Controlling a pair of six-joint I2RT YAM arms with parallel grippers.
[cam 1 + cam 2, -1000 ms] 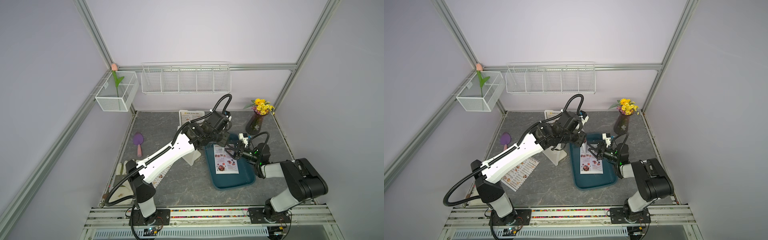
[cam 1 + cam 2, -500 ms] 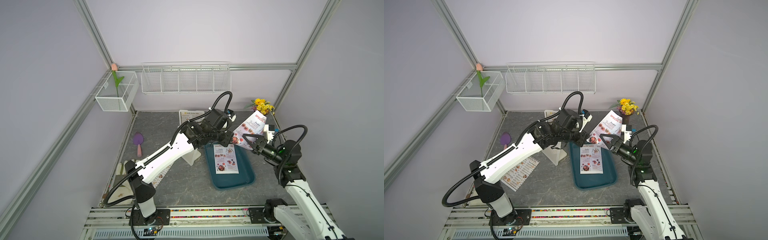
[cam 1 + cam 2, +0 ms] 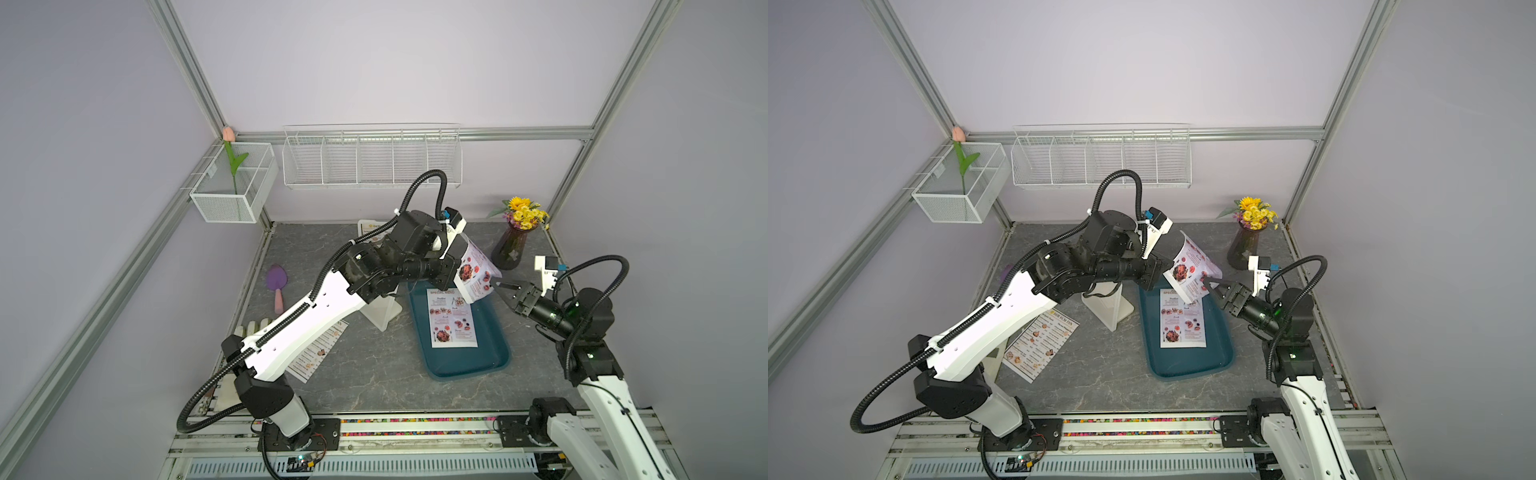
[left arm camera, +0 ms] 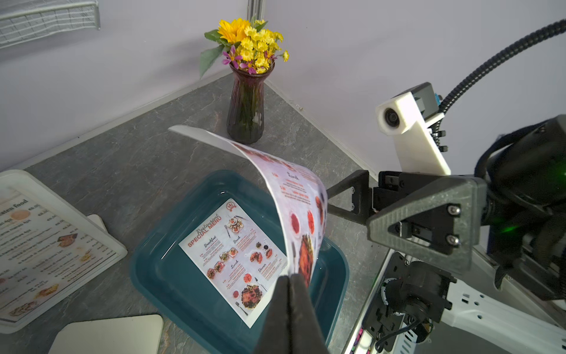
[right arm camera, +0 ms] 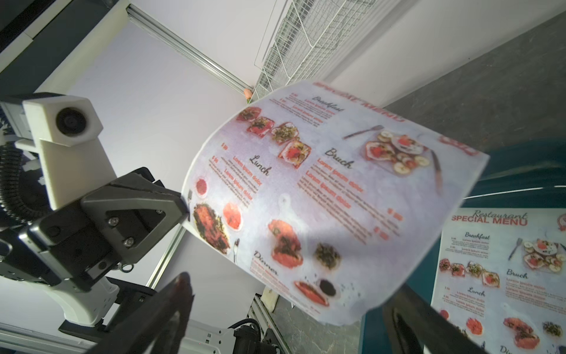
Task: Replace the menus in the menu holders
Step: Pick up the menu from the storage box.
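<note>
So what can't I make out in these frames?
Top view: back menu holder mostly behind the left arm.
Top view: near menu holder, front hidden by that arm; filled or not, unclear.
Top view: DIM SUM INN sheet partly under that arm.
Right wrist view: held SPECIAL MENU sheet, small print blurred.

Pale lilac walls [image 3: 374, 62] are enclosing a grey marbled tabletop [image 3: 374, 374], aluminium posts [image 3: 185, 62] framing the corners. A white wire shelf [image 3: 370, 162] is hanging on the wall beyond the left gripper [image 4: 289, 280]; a flower vase [image 3: 508, 249] is standing near the right gripper [image 4: 330, 199].
</note>
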